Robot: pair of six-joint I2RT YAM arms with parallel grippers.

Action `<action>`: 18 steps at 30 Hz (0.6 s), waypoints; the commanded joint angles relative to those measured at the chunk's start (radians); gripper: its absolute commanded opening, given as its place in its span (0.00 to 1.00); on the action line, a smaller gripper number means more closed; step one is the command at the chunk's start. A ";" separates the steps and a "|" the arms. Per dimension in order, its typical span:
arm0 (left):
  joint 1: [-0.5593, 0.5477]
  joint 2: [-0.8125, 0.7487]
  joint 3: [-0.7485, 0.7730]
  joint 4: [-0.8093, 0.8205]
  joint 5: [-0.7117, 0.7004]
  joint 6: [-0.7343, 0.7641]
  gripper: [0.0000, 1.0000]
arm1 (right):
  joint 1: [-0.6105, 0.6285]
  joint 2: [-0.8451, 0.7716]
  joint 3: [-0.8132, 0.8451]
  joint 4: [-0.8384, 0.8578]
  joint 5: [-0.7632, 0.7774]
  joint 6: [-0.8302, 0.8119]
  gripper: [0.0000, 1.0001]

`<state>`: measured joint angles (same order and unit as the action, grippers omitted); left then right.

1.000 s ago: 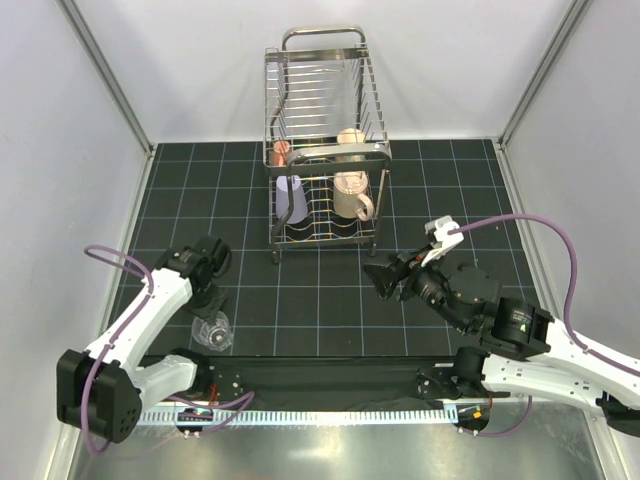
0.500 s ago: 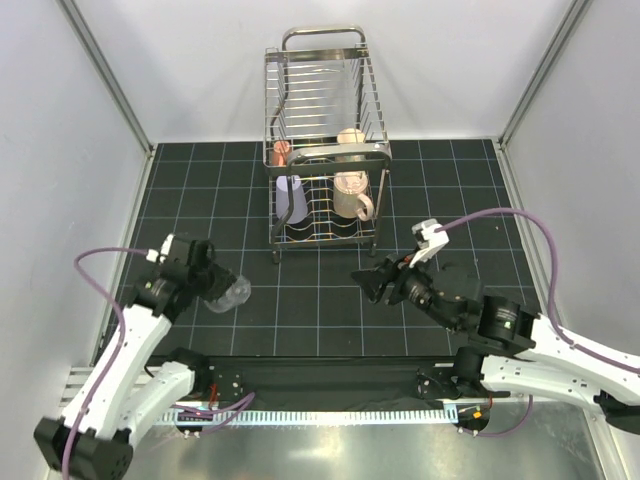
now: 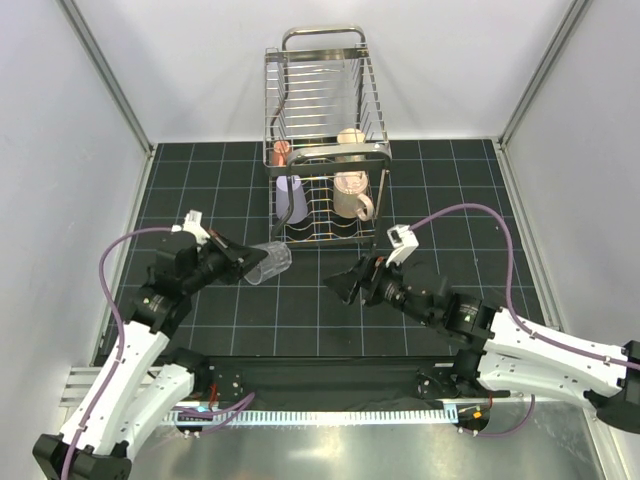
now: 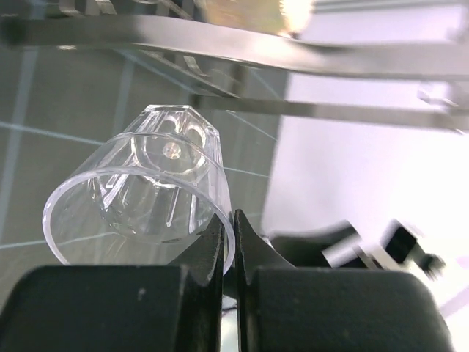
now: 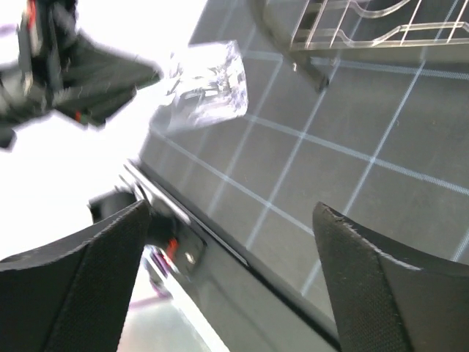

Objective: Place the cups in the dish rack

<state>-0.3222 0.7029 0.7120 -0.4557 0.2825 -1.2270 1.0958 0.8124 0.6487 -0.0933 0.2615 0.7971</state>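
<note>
Clear drinking glass [image 3: 268,264] is pinched by its rim in the left gripper [image 4: 229,220], jaws clamped tight with one finger inside the wall and one outside. The glass is tipped on its side, with its base pointing away from the gripper toward the dish rack [image 3: 340,152], just in front of the rack's near left corner. The right gripper [image 3: 345,285] hangs over the desk [image 3: 450,200] spread wide with nothing in it, near the glass but not touching. The lavender tumbler [image 3: 291,198] and pinkish-beige mug [image 3: 350,195] sit in the rack, and the tan mug [image 3: 350,138] is higher up.
</note>
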 commanded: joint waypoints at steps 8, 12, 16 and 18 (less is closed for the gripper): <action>-0.034 -0.100 -0.137 0.526 0.205 -0.199 0.00 | -0.139 -0.009 -0.126 0.437 -0.163 0.179 1.00; -0.047 -0.137 -0.154 0.603 0.207 -0.232 0.00 | -0.140 0.011 -0.145 0.590 -0.186 0.177 1.00; -0.055 -0.164 -0.135 0.632 0.208 -0.232 0.00 | -0.114 0.059 -0.162 0.688 -0.185 0.183 1.00; -0.055 -0.168 -0.120 0.646 0.215 -0.233 0.01 | -0.094 0.076 -0.167 0.737 -0.171 0.179 1.00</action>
<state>-0.3737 0.5526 0.5423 0.0517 0.4580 -1.4387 0.9737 0.8635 0.4965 0.4728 0.0761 0.9737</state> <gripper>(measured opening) 0.009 0.996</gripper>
